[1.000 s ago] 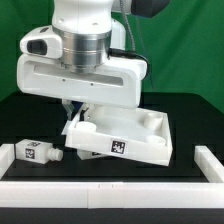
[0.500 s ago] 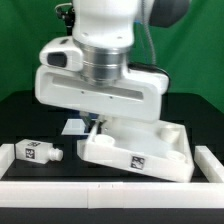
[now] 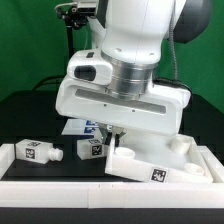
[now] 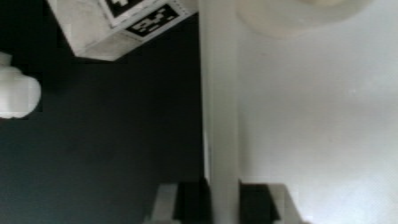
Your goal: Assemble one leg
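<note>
Leg point(image 3: 35, 152) lies on its side on the black table point(image 3: 30, 118), well apart from the tabletop point(image 3: 135, 168), off toward the exterior view's left, peg end pointing at the tabletop. Second leg point(image 3: 93, 149) sits between the two, just beside the tabletop's corner. Each leg shows a square black-and-white tag. The tabletop's front wall carries a tag point(image 3: 157, 175) too, patterns only, too small to read. Gripper point(image 3: 113, 138) is down at that same tabletop corner. In the wrist view the fingers point(image 4: 178, 203) stand either side of the tabletop's thin wall, jaws nearly closed and pinching it. White rail point(image 3: 100, 188) runs in front of the tabletop, with more at both sides. Green backdrop point(image 3: 25, 50) behind, dark camera rig point(image 3: 75, 12) above.
</note>
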{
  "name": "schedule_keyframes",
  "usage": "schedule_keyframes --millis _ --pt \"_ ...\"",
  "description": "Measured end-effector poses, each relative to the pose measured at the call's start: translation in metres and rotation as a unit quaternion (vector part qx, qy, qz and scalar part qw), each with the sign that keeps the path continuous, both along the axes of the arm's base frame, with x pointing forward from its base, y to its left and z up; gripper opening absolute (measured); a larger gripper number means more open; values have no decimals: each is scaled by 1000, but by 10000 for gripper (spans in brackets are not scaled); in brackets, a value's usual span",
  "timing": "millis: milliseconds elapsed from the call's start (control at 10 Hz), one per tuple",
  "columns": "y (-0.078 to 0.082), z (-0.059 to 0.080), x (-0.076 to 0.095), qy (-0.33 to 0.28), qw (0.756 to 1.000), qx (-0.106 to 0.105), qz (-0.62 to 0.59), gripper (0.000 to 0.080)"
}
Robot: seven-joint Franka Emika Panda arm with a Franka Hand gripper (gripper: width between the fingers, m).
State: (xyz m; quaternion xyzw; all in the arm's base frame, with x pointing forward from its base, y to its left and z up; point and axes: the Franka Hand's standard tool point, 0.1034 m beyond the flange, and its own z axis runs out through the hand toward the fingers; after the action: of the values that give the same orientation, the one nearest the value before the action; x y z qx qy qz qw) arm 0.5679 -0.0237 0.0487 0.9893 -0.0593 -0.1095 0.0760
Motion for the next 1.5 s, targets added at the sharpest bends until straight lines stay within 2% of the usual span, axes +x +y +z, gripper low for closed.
schedule_keyframes --millis 600,800,1000,1200,1500 --pt "4 -7 3 -17 1000 2 14 55" --pt "5 -11 8 -25 1000 -7 18 55" --pt "4 -12 11 -31 999 -6 22 58" --pt "-2 -15 11 -44 999 6 13 58" --pt "-7 -19 13 -69 997 12 22 59"
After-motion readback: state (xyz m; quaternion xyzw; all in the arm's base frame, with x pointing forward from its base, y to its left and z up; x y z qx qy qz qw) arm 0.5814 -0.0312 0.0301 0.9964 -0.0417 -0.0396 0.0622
